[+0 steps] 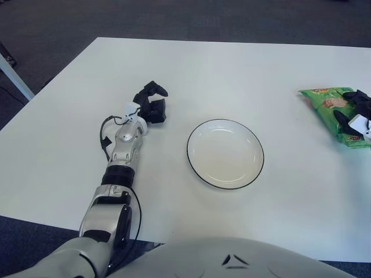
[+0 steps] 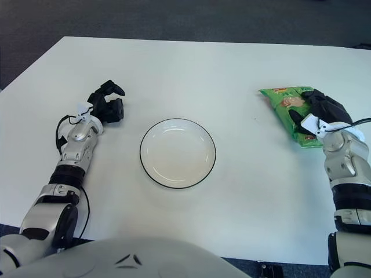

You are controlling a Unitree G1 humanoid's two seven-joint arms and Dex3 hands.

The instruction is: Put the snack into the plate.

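While its black fingers (image 2: 322,106) curl over the top of the crinkly green plastic snack bag (image 2: 288,111), gripping it, the right hand (image 2: 320,111) sits at the white table's (image 2: 232,63) right side. The snack lies well right of the black-rimmed white round plate (image 2: 177,153). Left of the plate, the left hand (image 2: 106,103) shows curled, holding nothing.

Table (image 2: 191,63): all items are borne on its top. Plate (image 2: 177,153): set near the middle, toward the front edge, with nothing in it. Snack bag (image 2: 290,113): laid flat well to the right of the plate, slightly further back. Right hand (image 2: 322,110): placed on the bag's right part. Left hand (image 2: 106,101): shown left of the plate and slightly behind it, apart from it.
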